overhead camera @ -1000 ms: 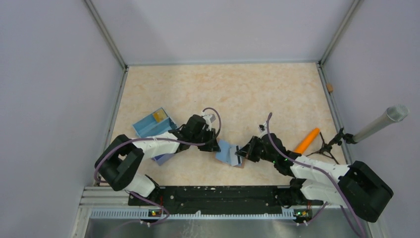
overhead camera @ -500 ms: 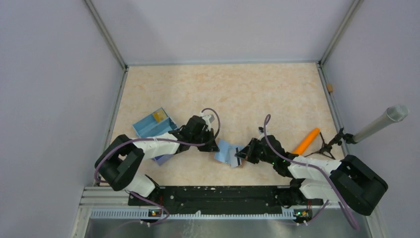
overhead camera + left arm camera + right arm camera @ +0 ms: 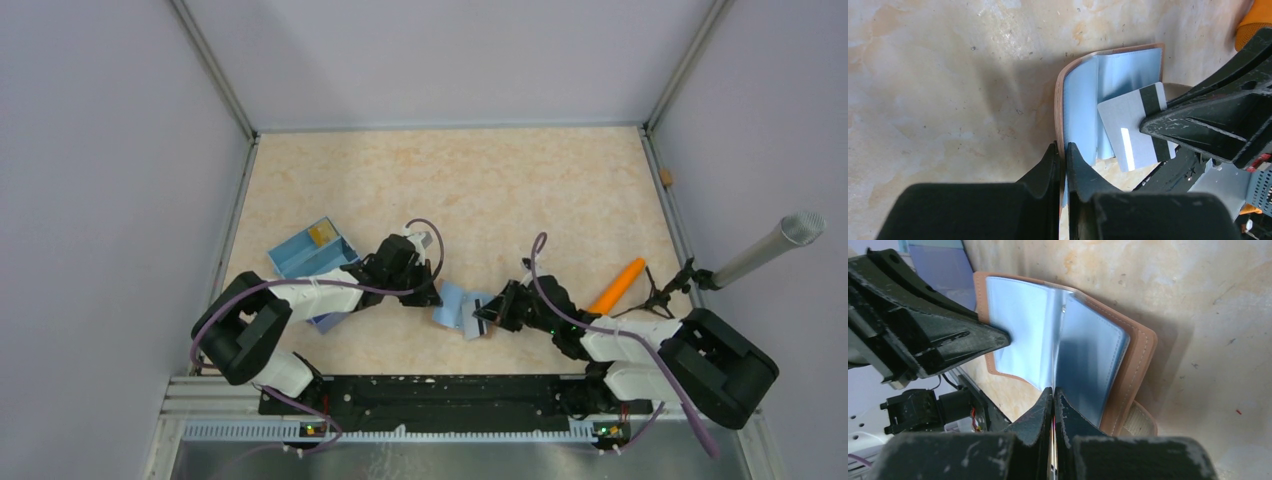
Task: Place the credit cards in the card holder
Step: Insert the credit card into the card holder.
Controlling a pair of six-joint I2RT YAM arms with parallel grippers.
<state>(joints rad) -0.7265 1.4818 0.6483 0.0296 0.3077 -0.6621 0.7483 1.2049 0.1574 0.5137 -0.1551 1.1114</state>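
You: right gripper [image 3: 1053, 392] clenched on a grey-blue credit card [image 3: 1130, 132] overlapping the open card holder [image 3: 1083, 100], near-centre of the table [image 3: 500, 180] | left gripper [image 3: 1062, 150] clamps the holder's cover edge | farther back: blue box [image 3: 300, 255], orange carrot [image 3: 620, 283]

Card holder [image 3: 452, 303]: open like a book, near the middle of the table [image 3: 500, 190], towards its front edge. Tan-brown leather-like cover with stitched border; pale blue glossy sleeves inside, facing up. Cover bowed rather than flat. One flap pinched at its edge by left gripper [image 3: 432, 297], fingers closed tight on it.

Grey card [image 3: 1134, 129]: pale grey-blue, black stripe along one long side, stripe side up. Clamped by right gripper [image 3: 492, 316], tilted, one corner overlapping the blue sleeves. Inside a sleeve or only lying over it: not discernible.

Yellow card [image 3: 320, 234]: in a corner compartment of blue box [image 3: 300, 255], well apart from card holder.
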